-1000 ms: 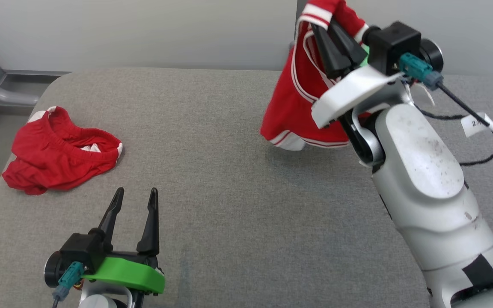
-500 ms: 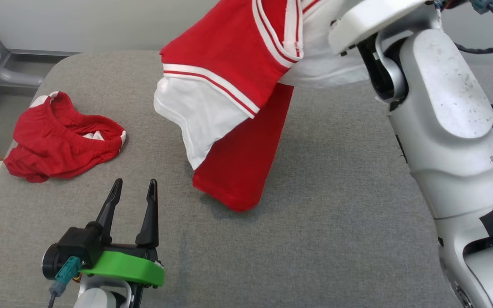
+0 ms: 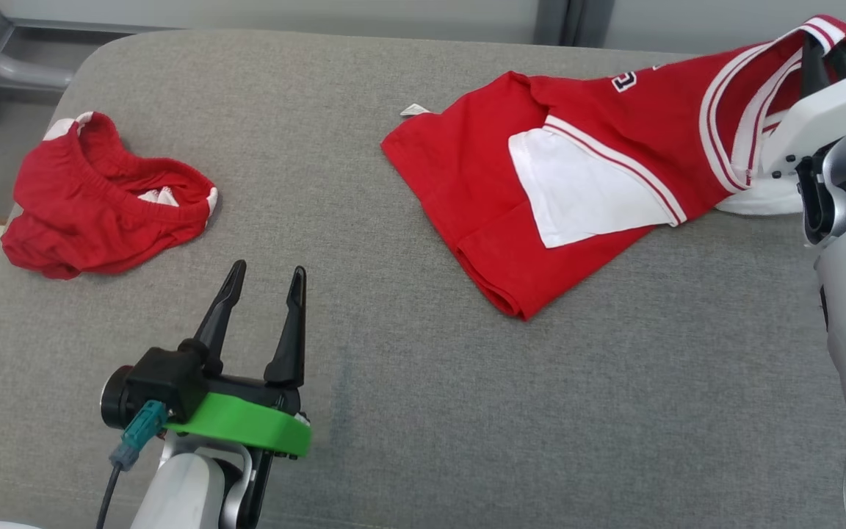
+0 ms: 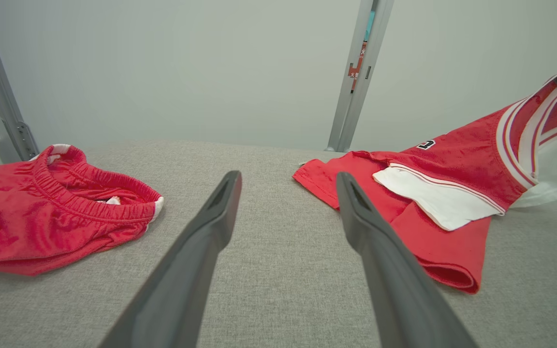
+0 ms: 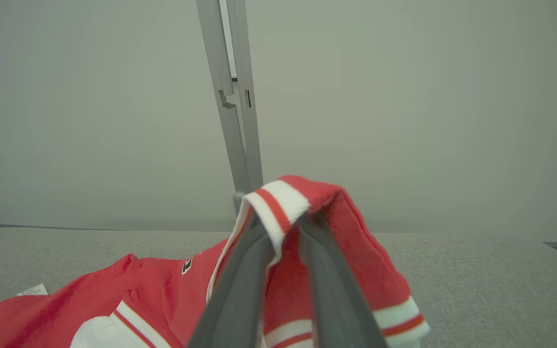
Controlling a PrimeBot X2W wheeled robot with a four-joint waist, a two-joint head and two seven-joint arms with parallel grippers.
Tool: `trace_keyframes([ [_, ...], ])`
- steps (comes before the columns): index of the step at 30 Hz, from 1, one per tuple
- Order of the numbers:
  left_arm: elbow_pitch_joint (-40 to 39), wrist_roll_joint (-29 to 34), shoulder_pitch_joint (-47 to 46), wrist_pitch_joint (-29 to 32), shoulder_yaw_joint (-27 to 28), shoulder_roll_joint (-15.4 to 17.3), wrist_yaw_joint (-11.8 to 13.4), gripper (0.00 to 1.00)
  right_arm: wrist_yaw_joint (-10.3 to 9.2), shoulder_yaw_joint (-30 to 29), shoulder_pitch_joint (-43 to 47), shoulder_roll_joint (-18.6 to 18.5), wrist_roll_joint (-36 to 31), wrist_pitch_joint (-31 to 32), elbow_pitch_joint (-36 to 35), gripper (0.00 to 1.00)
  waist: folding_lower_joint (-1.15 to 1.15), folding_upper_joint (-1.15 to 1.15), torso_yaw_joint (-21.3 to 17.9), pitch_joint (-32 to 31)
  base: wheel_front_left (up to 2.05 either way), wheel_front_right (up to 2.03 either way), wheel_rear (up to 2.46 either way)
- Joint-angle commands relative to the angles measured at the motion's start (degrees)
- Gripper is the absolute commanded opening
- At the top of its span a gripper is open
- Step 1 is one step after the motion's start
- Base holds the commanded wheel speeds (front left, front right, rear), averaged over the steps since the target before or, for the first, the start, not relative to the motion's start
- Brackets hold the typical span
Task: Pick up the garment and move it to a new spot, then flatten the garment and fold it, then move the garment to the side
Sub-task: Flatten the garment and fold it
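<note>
Lying crumpled at the far left of the grey cloth-covered tabletop [image 3: 393,411] is a pair of red elastic-waisted shorts [image 3: 100,213]. Near them, on the robot's side, the left gripper [image 3: 268,269] hovers with its jaws spread wide and empty. Right of centre, the red jersey with white trim [image 3: 467,176] lies mostly spread on the tabletop, one white panel showing. Its striped collar is raised at the far right, draped over the right gripper [image 5: 283,227]. Those jaws stand close together with cloth between them, but I cannot tell whether they pinch it.
</note>
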Motion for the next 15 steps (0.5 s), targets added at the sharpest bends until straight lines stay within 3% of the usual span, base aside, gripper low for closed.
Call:
trace_keyframes([
  [1,0.00,-0.29,-0.94,0.04,-0.06,0.18,-0.11,1.00,0.00,-1.04,-0.55,-0.24,-1.15,-0.07,1.11,1.00,0.00,0.00,1.81,1.68,0.00,0.00,0.00],
  [7,0.59,-0.27,-0.60,0.03,0.50,0.37,-0.11,1.00,-0.01,-2.96,1.94,0.97,-6.08,1.06,6.32,1.00,0.00,0.00,1.79,0.96,0.00,0.00,0.00],
  [15,1.37,-0.04,1.62,0.03,1.62,0.05,-0.11,1.00,-0.01,6.20,10.24,5.88,-7.69,-2.77,4.17,1.00,0.00,0.00,-0.51,-2.95,0.00,0.00,0.00],
])
